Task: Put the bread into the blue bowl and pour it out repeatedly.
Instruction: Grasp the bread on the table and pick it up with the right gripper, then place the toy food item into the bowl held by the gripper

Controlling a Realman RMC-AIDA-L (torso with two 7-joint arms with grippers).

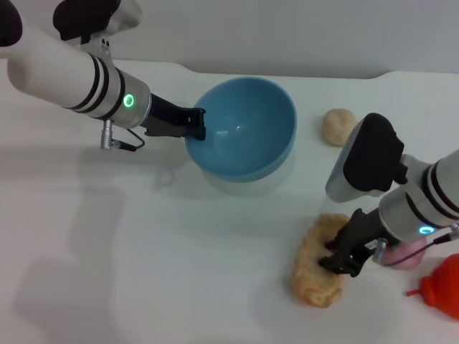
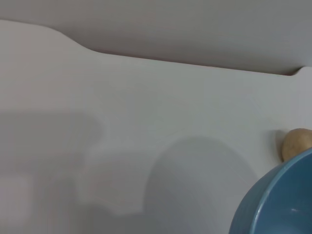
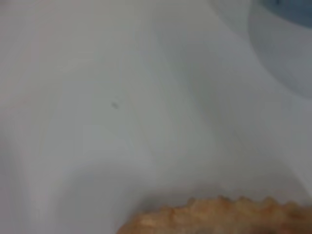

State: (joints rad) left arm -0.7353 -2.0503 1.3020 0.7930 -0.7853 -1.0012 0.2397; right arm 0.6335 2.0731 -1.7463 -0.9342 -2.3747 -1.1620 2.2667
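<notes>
The blue bowl [image 1: 247, 129] is held off the table, tilted with its mouth toward me, and nothing lies inside it. My left gripper [image 1: 197, 123] is shut on its left rim. Part of the bowl [image 2: 278, 204] also shows in the left wrist view. The bread [image 1: 315, 261] lies flat on the table at the front right, its pale tan side up. My right gripper [image 1: 341, 258] is down at the loaf's right edge, touching it. In the right wrist view the bread [image 3: 219, 217] shows as a ridged crust very close by.
A small round beige bun [image 1: 338, 126] sits right of the bowl and appears again as the bun [image 2: 296, 143] beside the bowl's rim. A pink toy [image 1: 405, 256] and a red toy [image 1: 445, 287] lie at the front right, beside my right arm.
</notes>
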